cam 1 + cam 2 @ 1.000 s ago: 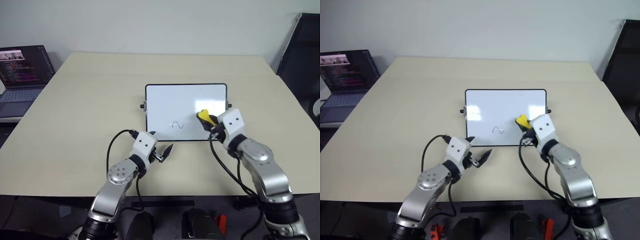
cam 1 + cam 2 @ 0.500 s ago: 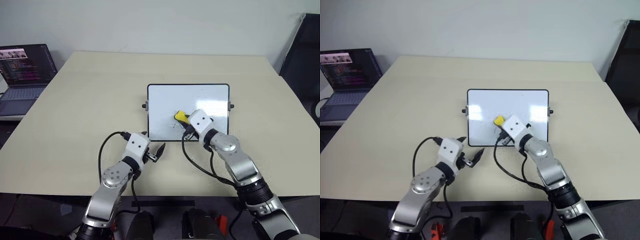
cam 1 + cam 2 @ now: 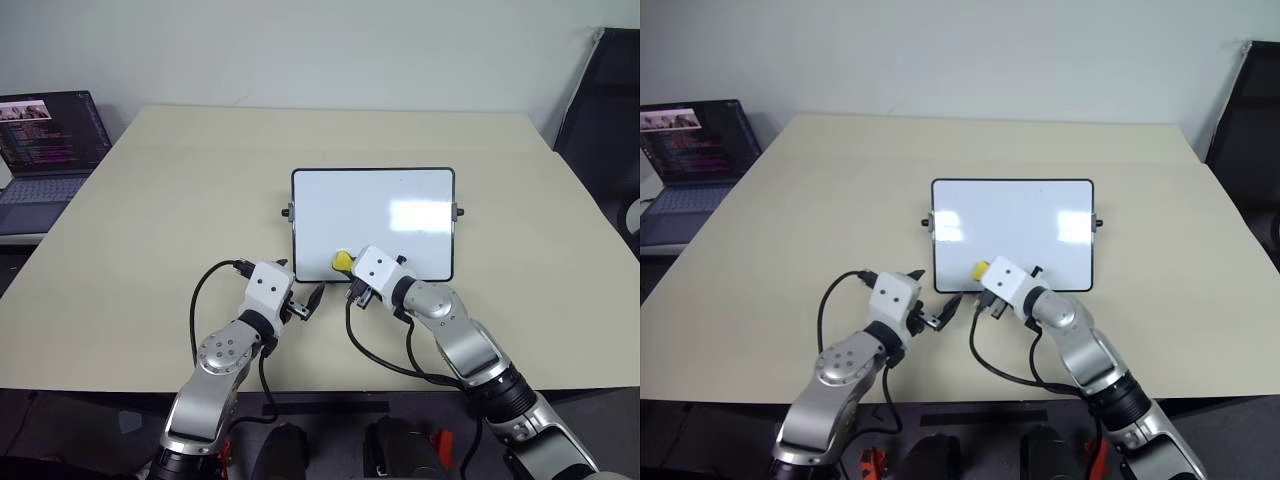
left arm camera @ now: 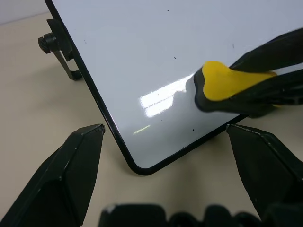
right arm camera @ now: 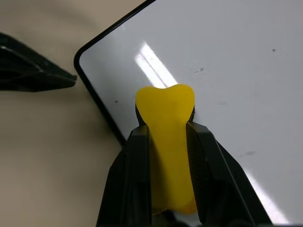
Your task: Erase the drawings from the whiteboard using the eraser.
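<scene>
The whiteboard point(image 3: 372, 215) stands tilted in the middle of the table, its glossy face bare apart from tiny specks. The drawings are out of view. The yellow eraser point(image 3: 343, 262) rests on the board near its near-left corner, with my right gripper point(image 3: 350, 272) shut on it; the right wrist view shows the eraser point(image 5: 165, 106) pinched between both black fingers point(image 5: 137, 156). My left gripper point(image 3: 306, 300) is open just off that same corner, over the table. In the left wrist view its fingers point(image 4: 80, 156) straddle the board's corner point(image 4: 137, 168), with the eraser point(image 4: 222, 82) beyond.
An open laptop point(image 3: 45, 140) sits beyond the table's left edge. The beige table point(image 3: 170, 190) stretches wide around the board. A dark chair point(image 3: 610, 110) stands at the far right. Black cables loop from both wrists near the table's front edge.
My right gripper has swept the eraser from the board's right side leftward and nearer, down to the near-left corner. The squiggle seen earlier no longer shows. The left gripper has shifted a little to the left.
</scene>
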You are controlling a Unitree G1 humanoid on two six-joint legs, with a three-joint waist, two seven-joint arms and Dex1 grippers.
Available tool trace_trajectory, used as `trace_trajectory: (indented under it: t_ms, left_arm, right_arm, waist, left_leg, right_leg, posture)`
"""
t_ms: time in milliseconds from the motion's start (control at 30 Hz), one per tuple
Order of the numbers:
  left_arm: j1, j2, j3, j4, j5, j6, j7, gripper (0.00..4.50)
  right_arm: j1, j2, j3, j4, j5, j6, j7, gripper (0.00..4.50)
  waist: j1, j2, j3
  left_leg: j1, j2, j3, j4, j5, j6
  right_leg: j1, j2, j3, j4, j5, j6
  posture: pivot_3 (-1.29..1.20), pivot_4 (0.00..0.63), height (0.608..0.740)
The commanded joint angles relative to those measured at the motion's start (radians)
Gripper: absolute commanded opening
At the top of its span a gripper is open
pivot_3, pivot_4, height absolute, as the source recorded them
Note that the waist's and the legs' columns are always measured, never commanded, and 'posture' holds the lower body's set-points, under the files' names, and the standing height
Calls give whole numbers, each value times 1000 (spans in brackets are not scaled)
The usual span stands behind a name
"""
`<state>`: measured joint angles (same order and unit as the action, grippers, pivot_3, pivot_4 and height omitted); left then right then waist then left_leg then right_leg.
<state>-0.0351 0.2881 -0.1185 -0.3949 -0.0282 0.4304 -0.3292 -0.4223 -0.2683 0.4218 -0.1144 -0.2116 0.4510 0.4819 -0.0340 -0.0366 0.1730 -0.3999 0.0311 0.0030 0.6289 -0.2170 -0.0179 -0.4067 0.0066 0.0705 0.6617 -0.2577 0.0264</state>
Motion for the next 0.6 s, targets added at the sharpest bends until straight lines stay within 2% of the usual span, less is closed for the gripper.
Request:
trace_trajectory:
  t_ms: [33, 333, 600]
  left_arm:
    - [-14, 2, 1, -45, 0, -6, 0, 4500]
    - [-38, -2, -15, -18, -2, -19, -18, 4500]
    - [-62, -8, -25, 1, -5, -25, -23, 4500]
  right_arm:
    - [4, 8, -74, -50, 29, -21, -23, 870]
    - [50, -2, -192, -176, 68, -81, -67, 870]
    - [44, -33, -177, -123, 32, -34, -77, 870]
  waist:
    - [1, 0, 0]
    - [1, 0, 0]
    - [1, 0, 0]
  left_leg:
    - [0, 0, 0, 0, 0, 0]
    - [-2, 0, 0, -1, 0, 0]
    - [-1, -1, 0, -1, 0, 0]
  right_leg:
    - [0, 0, 0, 0, 0, 0]
    - [-1, 0, -1, -1, 2, 5]
    - [-1, 0, 0, -1, 2, 4]
  posture:
    - [0, 150, 740]
    - [0, 150, 740]
    - [0, 150, 740]
